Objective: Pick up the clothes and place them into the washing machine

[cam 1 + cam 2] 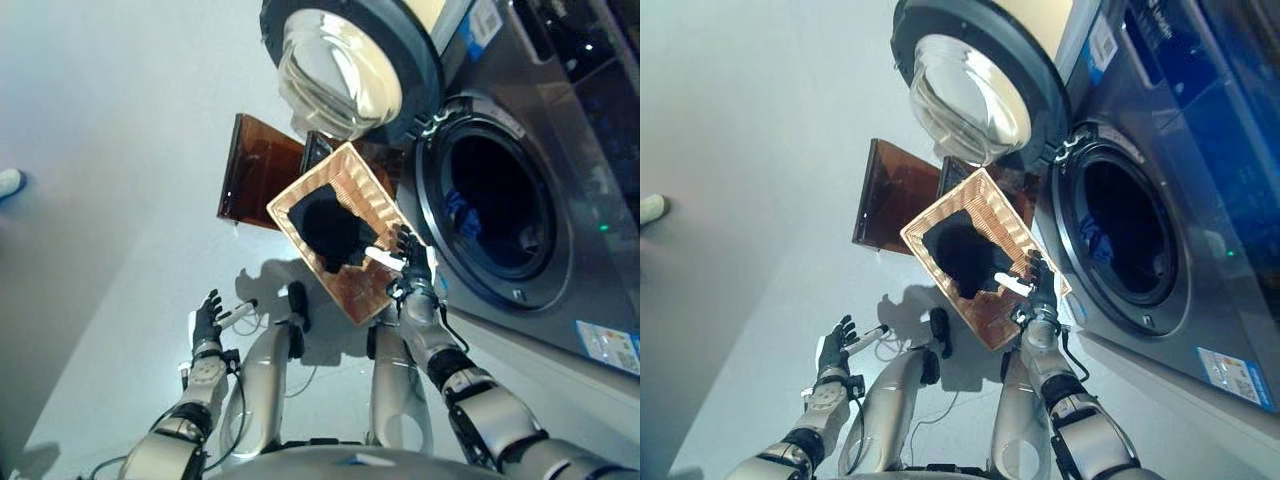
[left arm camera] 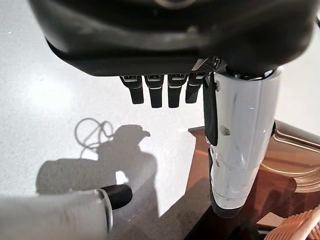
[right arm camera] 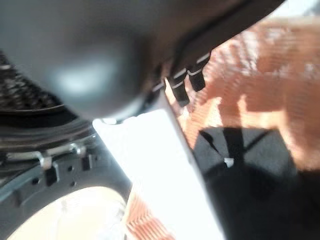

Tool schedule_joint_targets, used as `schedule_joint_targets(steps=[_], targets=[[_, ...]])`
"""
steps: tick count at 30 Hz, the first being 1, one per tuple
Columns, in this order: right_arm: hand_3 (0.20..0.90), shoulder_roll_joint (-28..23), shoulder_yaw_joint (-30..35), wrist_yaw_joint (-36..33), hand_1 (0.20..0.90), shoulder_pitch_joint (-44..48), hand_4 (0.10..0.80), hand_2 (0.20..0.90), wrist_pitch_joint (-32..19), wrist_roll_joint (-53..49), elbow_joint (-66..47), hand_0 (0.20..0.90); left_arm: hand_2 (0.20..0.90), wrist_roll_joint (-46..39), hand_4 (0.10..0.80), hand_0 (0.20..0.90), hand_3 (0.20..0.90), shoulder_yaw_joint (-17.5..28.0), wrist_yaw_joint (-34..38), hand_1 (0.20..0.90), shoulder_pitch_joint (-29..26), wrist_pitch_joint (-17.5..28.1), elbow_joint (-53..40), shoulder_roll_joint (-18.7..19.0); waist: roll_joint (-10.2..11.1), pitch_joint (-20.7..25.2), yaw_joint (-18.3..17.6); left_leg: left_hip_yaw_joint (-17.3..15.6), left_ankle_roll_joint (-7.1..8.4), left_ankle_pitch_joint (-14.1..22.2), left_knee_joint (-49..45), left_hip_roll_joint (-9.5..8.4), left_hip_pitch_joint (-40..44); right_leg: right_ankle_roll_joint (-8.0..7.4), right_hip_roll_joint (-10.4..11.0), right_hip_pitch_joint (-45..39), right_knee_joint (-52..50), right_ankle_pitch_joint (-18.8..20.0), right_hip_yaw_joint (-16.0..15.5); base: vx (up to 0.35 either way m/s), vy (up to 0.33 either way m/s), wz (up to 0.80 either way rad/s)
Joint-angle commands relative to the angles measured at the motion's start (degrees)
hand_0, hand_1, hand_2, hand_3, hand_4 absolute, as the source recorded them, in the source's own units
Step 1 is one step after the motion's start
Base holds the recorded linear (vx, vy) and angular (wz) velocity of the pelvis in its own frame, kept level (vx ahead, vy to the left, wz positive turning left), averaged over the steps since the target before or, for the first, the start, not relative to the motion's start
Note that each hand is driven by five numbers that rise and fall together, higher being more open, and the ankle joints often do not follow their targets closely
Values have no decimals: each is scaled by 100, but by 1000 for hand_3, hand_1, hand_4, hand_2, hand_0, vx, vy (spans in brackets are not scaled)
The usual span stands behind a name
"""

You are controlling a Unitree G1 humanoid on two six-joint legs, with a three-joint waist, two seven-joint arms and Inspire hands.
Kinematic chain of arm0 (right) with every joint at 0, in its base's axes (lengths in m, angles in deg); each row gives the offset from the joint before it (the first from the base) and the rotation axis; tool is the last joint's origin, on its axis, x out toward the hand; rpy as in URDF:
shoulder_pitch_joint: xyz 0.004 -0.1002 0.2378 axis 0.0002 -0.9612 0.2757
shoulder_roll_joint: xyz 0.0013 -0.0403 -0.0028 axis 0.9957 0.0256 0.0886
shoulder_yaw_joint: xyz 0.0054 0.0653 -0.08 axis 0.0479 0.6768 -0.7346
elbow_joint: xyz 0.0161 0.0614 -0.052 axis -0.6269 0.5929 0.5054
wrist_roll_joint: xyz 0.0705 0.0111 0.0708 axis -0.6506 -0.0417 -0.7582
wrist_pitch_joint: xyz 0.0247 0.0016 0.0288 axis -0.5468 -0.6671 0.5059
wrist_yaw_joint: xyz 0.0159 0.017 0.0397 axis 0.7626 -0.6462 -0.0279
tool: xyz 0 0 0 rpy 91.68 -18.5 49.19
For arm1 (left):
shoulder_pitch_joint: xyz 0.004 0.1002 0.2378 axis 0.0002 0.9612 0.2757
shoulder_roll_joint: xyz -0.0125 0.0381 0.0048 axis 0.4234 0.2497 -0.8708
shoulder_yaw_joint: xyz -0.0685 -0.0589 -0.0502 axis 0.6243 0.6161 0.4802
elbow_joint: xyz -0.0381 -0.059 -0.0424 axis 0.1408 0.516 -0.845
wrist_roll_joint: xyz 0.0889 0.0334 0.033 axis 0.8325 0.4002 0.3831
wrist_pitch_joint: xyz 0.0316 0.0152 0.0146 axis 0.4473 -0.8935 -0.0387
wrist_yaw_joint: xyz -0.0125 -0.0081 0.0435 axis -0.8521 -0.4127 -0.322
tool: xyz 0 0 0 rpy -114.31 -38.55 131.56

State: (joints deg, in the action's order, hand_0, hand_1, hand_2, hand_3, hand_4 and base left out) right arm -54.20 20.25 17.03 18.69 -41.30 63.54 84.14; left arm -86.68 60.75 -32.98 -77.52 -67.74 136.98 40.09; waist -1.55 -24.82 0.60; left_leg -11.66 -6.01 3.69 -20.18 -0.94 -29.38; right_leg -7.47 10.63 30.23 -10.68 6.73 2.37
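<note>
Left eye view: the right hand [image 1: 410, 255] is hovering at the woven basket [image 1: 340, 230], at 4 o'clock from the black clothes [image 1: 330, 228] lying inside it. The washing machine [image 1: 500, 200] is gaping open at 3 o'clock.

Left wrist view: the left hand [image 2: 160, 90] is hanging idle, fingers relaxed, grasping nothing.

Right wrist view: the right hand's fingers are extending loosely above the cloth, empty. A shallow grasp risks dropping the garment beside the drum.

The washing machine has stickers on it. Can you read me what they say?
No, none can be read.
Blue and white sticker at one end of the washing machine: print too small.
Sticker at its other end: too blurred.
Green light on its front: a dot, no words.
</note>
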Motion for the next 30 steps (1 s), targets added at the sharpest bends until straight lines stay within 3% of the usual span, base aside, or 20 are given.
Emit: schedule_joint_targets(steps=[1, 5, 6, 9, 14, 20, 30], targets=[[900, -492, -66, -264, 900, -131, 800, 900, -164, 742, -856, 900, 900, 243, 800, 900, 900, 238, 161, 900, 282, 61, 265, 272, -112, 361, 43, 222, 494, -54, 400, -133, 200, 163, -67, -251, -240, -178, -139, 57, -27, -5], [900, -884, 14, -441, 900, -305, 800, 900, 68, 1734, -1306, 900, 900, 393, 800, 900, 900, 371, 111, 900, 415, 54, 270, 287, -97, 453, 23, 264, 502, -60, 480, -150, 383, 147, -54, -435, -198, -195, -187, 56, -24, 1], [900, -1195, -60, -524, 900, -333, 800, 900, 273, 2611, -1550, 900, 900, 476, 800, 900, 900, 441, 43, 900, 482, 67, 289, 293, -96, 495, 30, 294, 507, -68, 545, -163, 479, 137, -57, -529, -164, -203, -214, 64, -25, 3], [900, -1499, -217, -532, 900, -332, 800, 900, 511, 3542, -1824, 900, 900, 551, 800, 900, 900, 470, -13, 900, 537, 96, 258, 278, -93, 515, 32, 314, 510, -77, 595, -170, 547, 125, -63, -585, -128, -202, -211, 15, -5, 1], [900, -1724, -714, -674, 900, 170, 800, 900, 1082, 5237, -1337, 900, 900, 645, 800, 900, 900, 377, -126, 900, 502, 167, 259, 196, -133, 533, 114, 377, 503, -163, 610, -216, 438, 140, -44, -516, -98, -174, -254, -16, -11, 1], [900, -1439, -1100, -672, 900, 724, 800, 900, 1275, 5567, -1059, 900, 900, 577, 800, 900, 900, 264, -115, 900, 438, 177, 204, 129, -178, 489, 177, 401, 503, -222, 615, -231, 309, 167, -54, -394, -123, -162, -263, -39, -2, 3], [900, -863, -1503, -489, 900, 1276, 800, 900, 1215, 4965, -485, 900, 900, 353, 800, 900, 900, 187, -6, 900, 366, 203, 119, 141, -247, 277, 307, 434, 517, -330, 608, -248, 127, 199, -42, -227, -177, -123, -257, -23, 5, 6]])
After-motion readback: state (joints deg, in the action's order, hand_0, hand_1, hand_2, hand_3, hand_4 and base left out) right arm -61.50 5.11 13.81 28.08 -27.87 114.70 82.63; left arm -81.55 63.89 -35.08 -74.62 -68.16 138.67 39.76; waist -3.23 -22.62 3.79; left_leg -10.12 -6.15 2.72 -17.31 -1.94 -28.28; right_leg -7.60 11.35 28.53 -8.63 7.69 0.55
